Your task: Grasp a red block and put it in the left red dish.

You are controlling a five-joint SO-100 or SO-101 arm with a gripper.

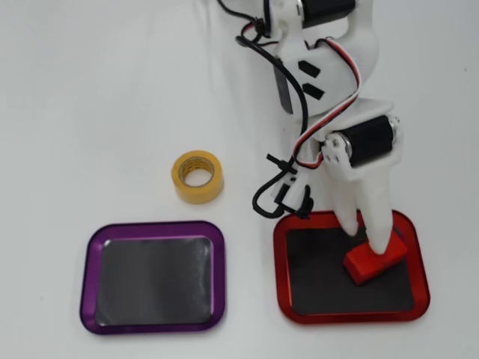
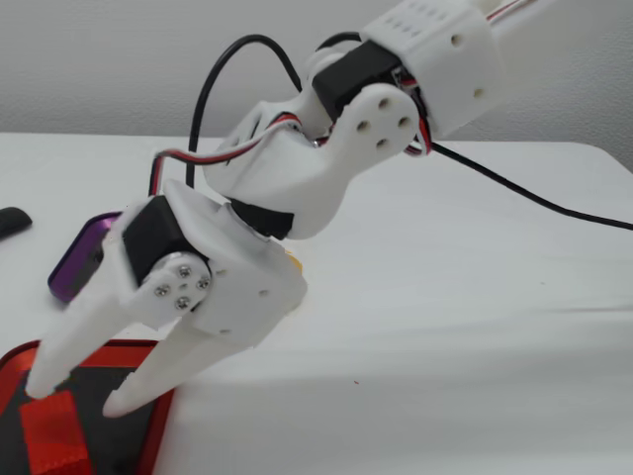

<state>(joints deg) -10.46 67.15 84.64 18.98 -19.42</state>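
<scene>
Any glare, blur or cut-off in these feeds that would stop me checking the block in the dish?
Overhead view: evenly lit, sharp, soft shadows only; the red block shows clearly on the red dish floor, one finger partly over it. Fixed view: the arm looms large and the frame's bottom edge cuts off the block and dish.
</scene>
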